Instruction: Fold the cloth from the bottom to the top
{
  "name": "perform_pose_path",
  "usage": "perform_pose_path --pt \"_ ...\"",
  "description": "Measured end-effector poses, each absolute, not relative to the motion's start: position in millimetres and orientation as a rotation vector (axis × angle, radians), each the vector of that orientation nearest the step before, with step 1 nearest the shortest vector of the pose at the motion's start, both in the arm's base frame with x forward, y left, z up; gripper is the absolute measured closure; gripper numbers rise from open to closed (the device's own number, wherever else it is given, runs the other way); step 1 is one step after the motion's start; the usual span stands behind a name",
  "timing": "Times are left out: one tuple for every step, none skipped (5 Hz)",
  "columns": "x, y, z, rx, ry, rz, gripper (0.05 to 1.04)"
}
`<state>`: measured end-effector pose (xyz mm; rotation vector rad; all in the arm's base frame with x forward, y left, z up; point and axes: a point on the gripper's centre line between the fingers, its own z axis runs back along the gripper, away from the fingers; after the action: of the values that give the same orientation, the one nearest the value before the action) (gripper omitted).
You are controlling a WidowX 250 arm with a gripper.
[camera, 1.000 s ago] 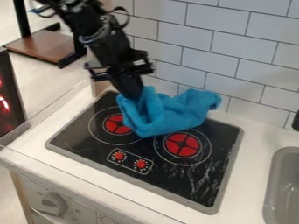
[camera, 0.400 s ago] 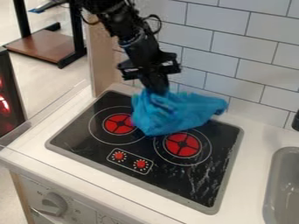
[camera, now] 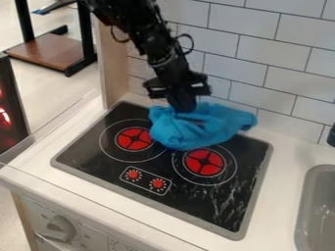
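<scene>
Where the cloth [camera: 209,128] lies bunched, toward one o'clock on the stovetop [camera: 108,174], the gripper [camera: 184,109] points down into it, its tip against the blue fabric. Whether it is clenched on the cloth or released, I cannot tell. The black arm [camera: 157,45] comes in from eleven o'clock in the view and slants down to the fabric.

The cloth sits in uneven folds over the stovetop's back edge. One rounded end points toward two o'clock, near the tiled wall [camera: 252,54], while its lower edge spreads between the two red burners and overlaps part of their white outer rings.

Taking the clock from the stovetop's center, one burner [camera: 134,139] sits between ten and eleven o'clock and the other [camera: 204,162] at three. Two red knobs [camera: 157,184] share an outlined panel between seven and eight. Out at four o'clock, a gray sink [camera: 314,211] is set into the white counter [camera: 278,181]. A pale dial [camera: 60,228] is on the counter's front, between seven and eight o'clock, and a brown shelf [camera: 49,52] stands beyond, toward eleven.
</scene>
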<state>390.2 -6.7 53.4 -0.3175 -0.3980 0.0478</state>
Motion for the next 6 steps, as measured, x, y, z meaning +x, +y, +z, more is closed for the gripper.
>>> perform_pose_path --pt "395.9 -3.0 44.6 -0.3 -0.39 0.061 1.012" --pt "395.4 -1.4 43.8 -0.287 -0.375 0.068 0.862" --pt "395.2 -0.2 43.1 -0.281 -0.374 0.077 0.651" --pt "390.9 0.4 43.4 -0.276 -0.368 0.087 0.422" --pt "388.3 0.9 48.1 -0.273 -0.364 0.082 0.17" --pt "387.2 0.2 55.3 -0.277 -0.369 0.087 0.077"
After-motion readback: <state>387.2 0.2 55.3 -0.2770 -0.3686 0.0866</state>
